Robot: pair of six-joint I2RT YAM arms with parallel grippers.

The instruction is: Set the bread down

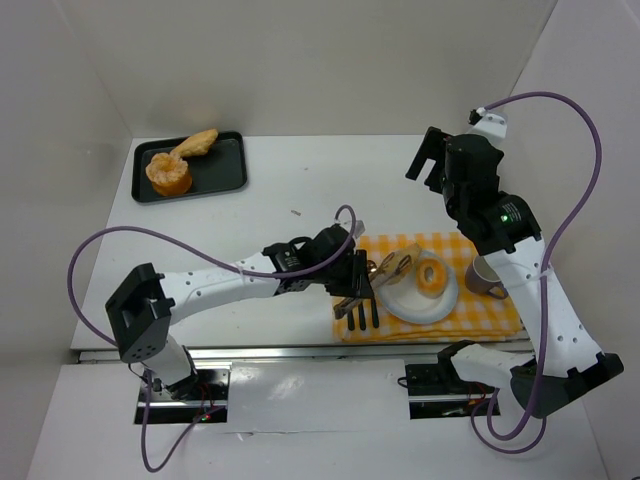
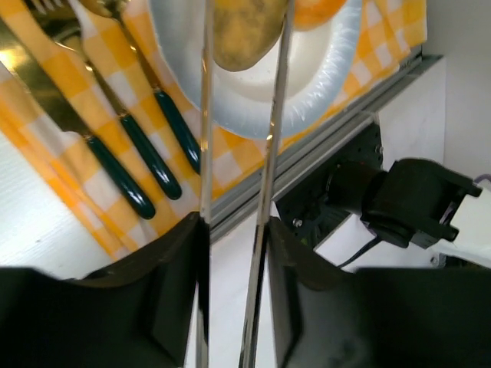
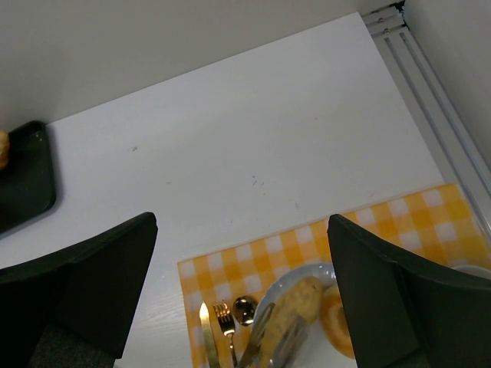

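The left claw is clenched on a pair of metal tongs, whose two thin blades run out from between its black fingers. Between the blade tips sits the long roll, golden brown and touching both blades, over the left part of the white plate. Whether the roll is resting on the plate or hanging just above it cannot be told from these views.

A ring-shaped bun lies on the same plate, just right of the roll. The plate stands on a yellow checked mat at the near right of the bench. The cutlery (a knife, a fork and a spoon, gold with dark green handles) lies side by side on the mat's left end, just left of the plate, with the handles pointing near. A mug stands on the mat to the right of the plate.

The right claw is released, its fingers spread wide with nothing between them. It hangs raised over the far right of the bench, well apart from the plate, and looks down on the mat.

At the far left of the bench is a black tray. It holds a round orange bun and, touching its far right side, a pale long pastry.
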